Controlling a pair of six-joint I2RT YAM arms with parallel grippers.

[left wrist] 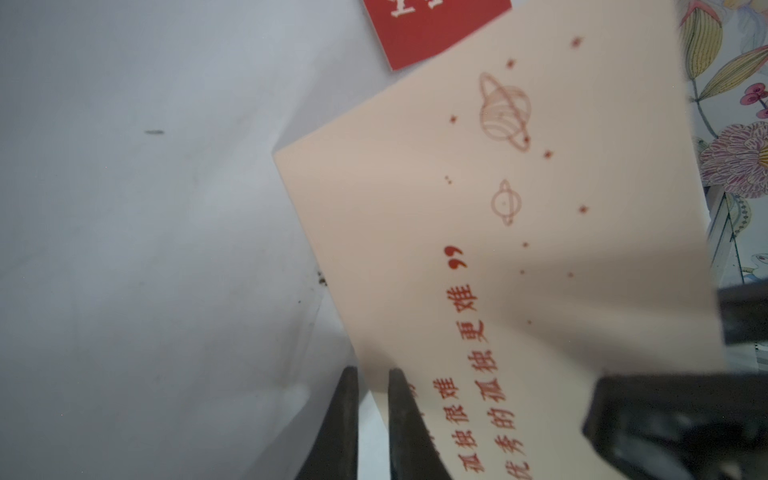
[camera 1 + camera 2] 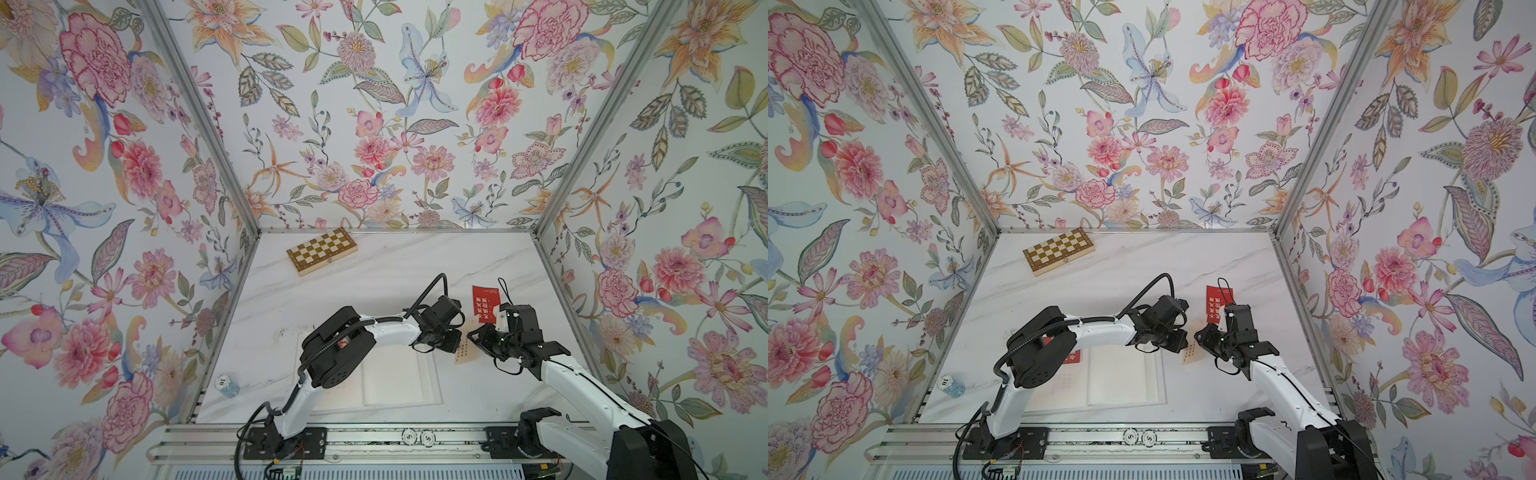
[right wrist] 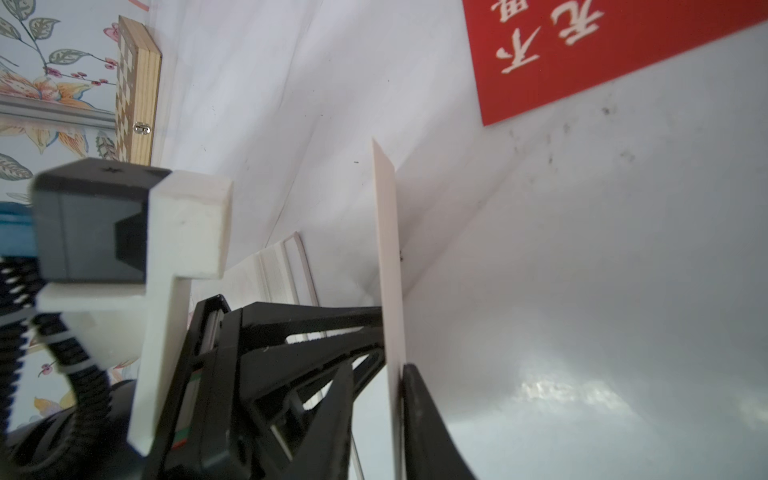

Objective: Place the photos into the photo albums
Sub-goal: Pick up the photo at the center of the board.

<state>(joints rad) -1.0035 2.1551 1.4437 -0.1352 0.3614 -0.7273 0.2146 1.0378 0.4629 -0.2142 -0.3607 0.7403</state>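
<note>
A peach photo point(image 2: 464, 356) with red print hangs upright between my two grippers, just right of the open photo album point(image 2: 399, 382). My left gripper point(image 1: 374, 374) is partly open around the photo's point(image 1: 519, 249) lower edge. My right gripper point(image 3: 379, 370) has closed in on the opposite edge. One of its fingers lies flat against the photo point(image 3: 388, 249) and a thin slit shows by the other. A red photo point(image 2: 482, 301) lies flat on the table just behind them. Another red photo point(image 2: 1073, 357) sits in the album's left page, partly under my left arm.
A checkered wooden chessboard box point(image 2: 322, 250) lies at the back left. A small stack of chips point(image 2: 227, 385) stands at the front left by the wall. Flowered walls close the white marble table point(image 2: 374, 291) on three sides.
</note>
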